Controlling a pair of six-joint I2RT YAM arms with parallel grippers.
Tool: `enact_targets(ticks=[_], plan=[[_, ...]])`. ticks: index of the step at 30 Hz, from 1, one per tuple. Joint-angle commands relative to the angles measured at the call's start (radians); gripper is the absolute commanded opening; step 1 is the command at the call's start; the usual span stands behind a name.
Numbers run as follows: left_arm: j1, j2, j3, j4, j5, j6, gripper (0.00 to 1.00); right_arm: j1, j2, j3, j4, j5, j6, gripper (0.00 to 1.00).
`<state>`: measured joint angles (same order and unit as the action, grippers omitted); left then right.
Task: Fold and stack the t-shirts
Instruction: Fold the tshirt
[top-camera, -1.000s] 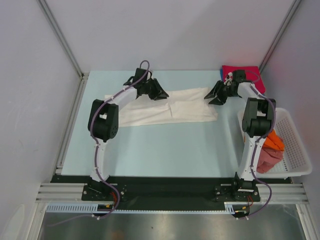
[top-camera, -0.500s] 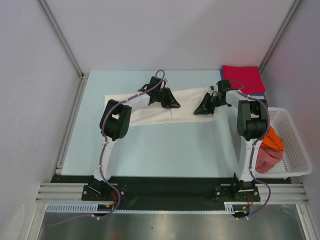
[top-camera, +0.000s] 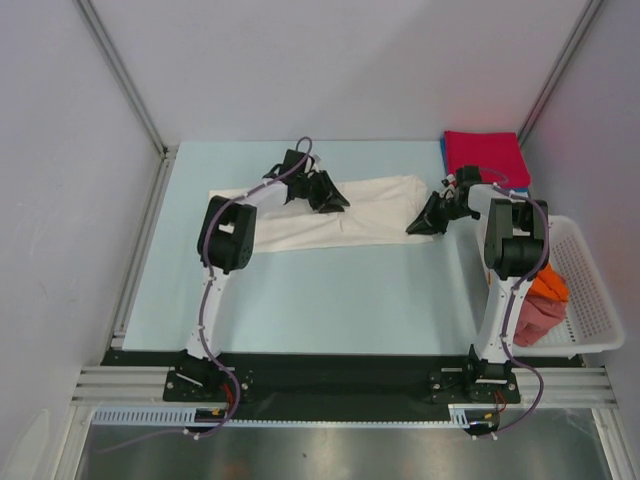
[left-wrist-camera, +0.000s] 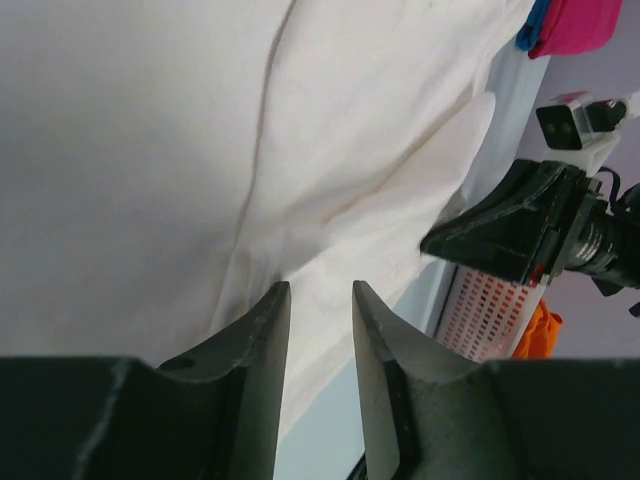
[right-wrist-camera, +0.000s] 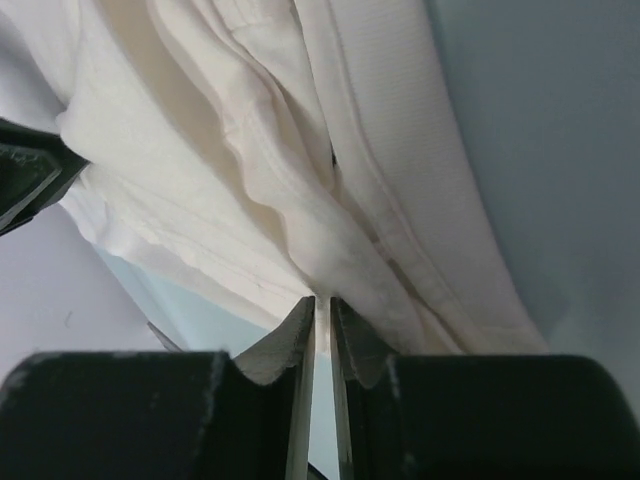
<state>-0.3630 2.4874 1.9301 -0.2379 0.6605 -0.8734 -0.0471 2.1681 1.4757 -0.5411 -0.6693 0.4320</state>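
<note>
The white t-shirt (top-camera: 345, 215) lies as a long band across the far half of the table (top-camera: 330, 290), already doubled lengthwise. The left gripper (top-camera: 328, 194) sits over its middle with its fingers apart and nothing between them. The right gripper (top-camera: 424, 219) is at the shirt's right end, its fingers drawn almost together on a bunched fold, seemingly pinching it.

The crosswise fold likely comes next. To do it well, the left gripper should take the far edge through all layers before anything lifts. Both grippers should then carry that end over level and at one pace, so the edges meet square. A folded red t-shirt (top-camera: 485, 157) waits at the far right corner as the stack.
</note>
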Motion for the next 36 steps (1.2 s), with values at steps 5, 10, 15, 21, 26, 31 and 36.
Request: enact_targets(ticks=[5, 10, 15, 21, 26, 31, 36], plan=[[0.113, -0.427, -0.23, -0.243, -0.125, 0.26, 0.45, 0.015, -0.139, 0.035, -0.079, 0.099, 0.002, 0.35], [0.235, -0.739, -0.533, -0.296, -0.254, 0.35, 0.55, 0.03, -0.218, 0.023, -0.117, 0.163, 0.045, 0.63], [0.392, -0.942, -0.788, -0.296, -0.343, 0.349, 0.68, 0.044, -0.312, -0.052, -0.094, 0.218, 0.132, 0.76], [0.547, -1.004, -0.97, -0.245, -0.349, 0.283, 0.73, 0.079, -0.401, -0.17, 0.015, 0.281, 0.28, 0.88], [0.616, -0.941, -1.02, -0.21, -0.358, 0.248, 0.73, 0.085, -0.458, -0.299, 0.096, 0.293, 0.37, 0.9], [0.667, -0.875, -1.02, -0.193, -0.387, 0.243, 0.74, 0.085, -0.525, -0.446, 0.254, 0.326, 0.441, 0.92], [0.691, -0.791, -1.014, -0.153, -0.395, 0.211, 0.72, 0.098, -0.551, -0.58, 0.427, 0.367, 0.545, 0.85]])
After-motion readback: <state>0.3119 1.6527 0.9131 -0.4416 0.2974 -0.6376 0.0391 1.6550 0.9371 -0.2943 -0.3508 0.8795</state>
